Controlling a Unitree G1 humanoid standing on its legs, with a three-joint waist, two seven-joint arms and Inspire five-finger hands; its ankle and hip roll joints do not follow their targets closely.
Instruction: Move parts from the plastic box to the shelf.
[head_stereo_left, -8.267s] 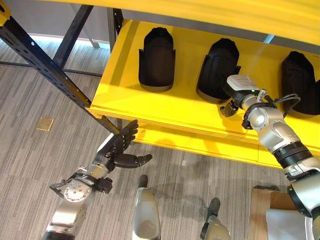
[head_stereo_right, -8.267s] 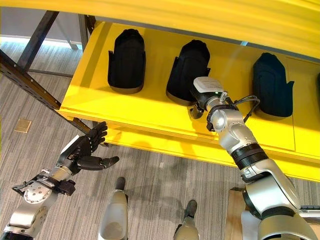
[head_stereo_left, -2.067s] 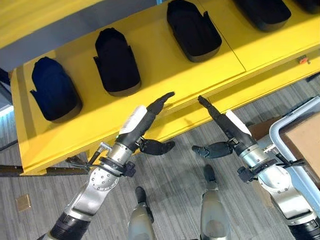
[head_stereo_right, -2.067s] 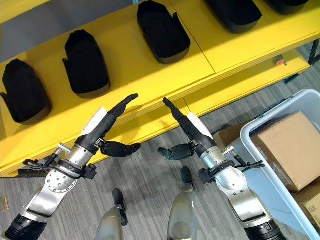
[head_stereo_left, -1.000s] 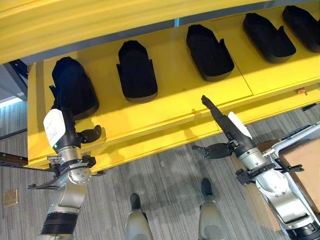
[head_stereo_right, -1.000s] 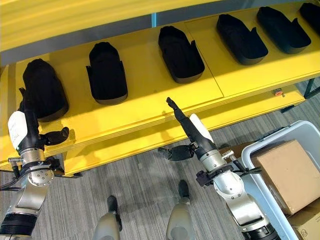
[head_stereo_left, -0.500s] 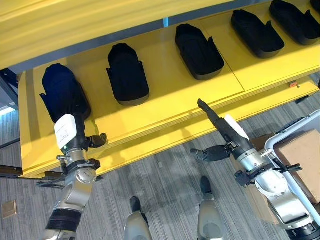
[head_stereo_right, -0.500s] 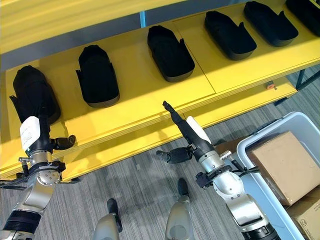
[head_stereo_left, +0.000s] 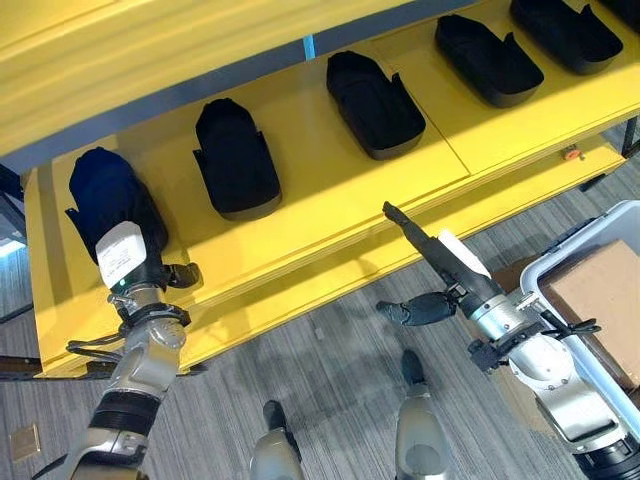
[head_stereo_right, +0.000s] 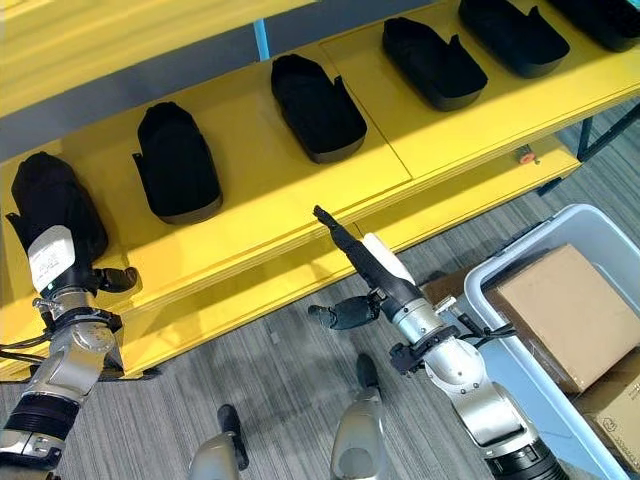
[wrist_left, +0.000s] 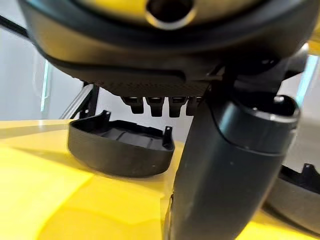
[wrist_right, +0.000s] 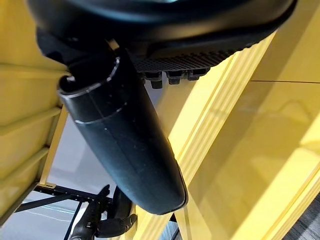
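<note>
right hand held flat in front of the yellow shelf, fingers straight and pointing up toward its front edge, thumb splayed out to the side, nothing in it. left hand raised at the shelf's left end, white-backed, just in front of the leftmost black moulded plastic part; thumb stuck out sideways over the shelf lip, fingers hidden behind the hand from the head views and seen as short stubs in the left wrist view, so cannot tell how far open, nor whether touching the part.

five more black moulded parts lying in a row along the shelf, the next one well apart from the left hand. pale grey plastic box on the floor at lower right, carrying a brown cardboard carton.

compared with half a second ago: both hands in much the same poses, left hand still by the leftmost part, right hand still flat; whole scene slid left and down, a camera shift.

no readable writing on the left hand's white label.
</note>
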